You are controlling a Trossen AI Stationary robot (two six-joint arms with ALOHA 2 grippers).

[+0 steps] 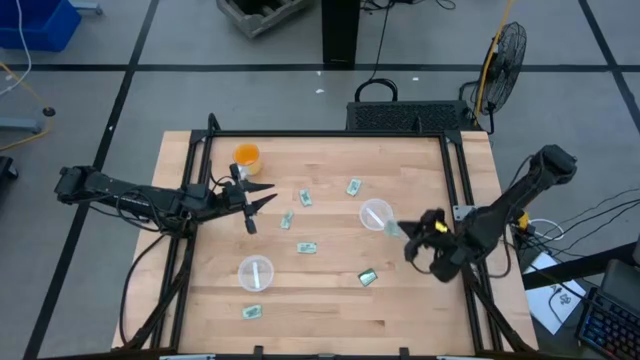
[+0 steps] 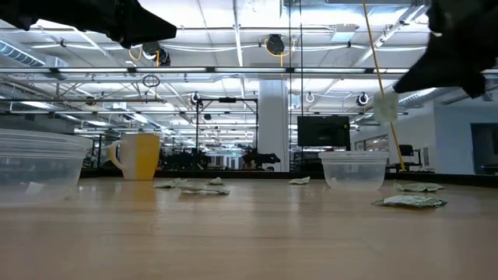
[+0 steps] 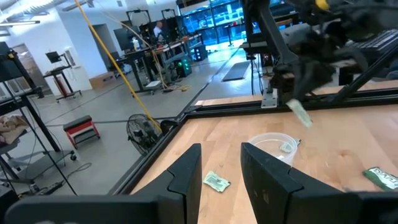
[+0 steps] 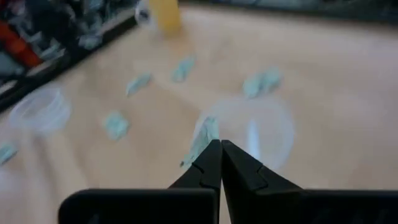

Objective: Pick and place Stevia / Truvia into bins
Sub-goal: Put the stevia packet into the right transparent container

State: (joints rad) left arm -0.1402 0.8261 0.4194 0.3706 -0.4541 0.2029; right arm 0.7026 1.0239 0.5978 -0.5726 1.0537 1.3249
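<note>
While the right gripper (image 1: 405,233) pinches a packet (image 4: 200,142) by one end, at 4 o'clock of the right cup (image 1: 376,214), carry it fully over the rim before letting go. That cup is empty; left cup (image 1: 255,272) contents unclear. Left gripper (image 1: 262,195) waits open, empty, nr orange cup (image 1: 246,157).
</note>
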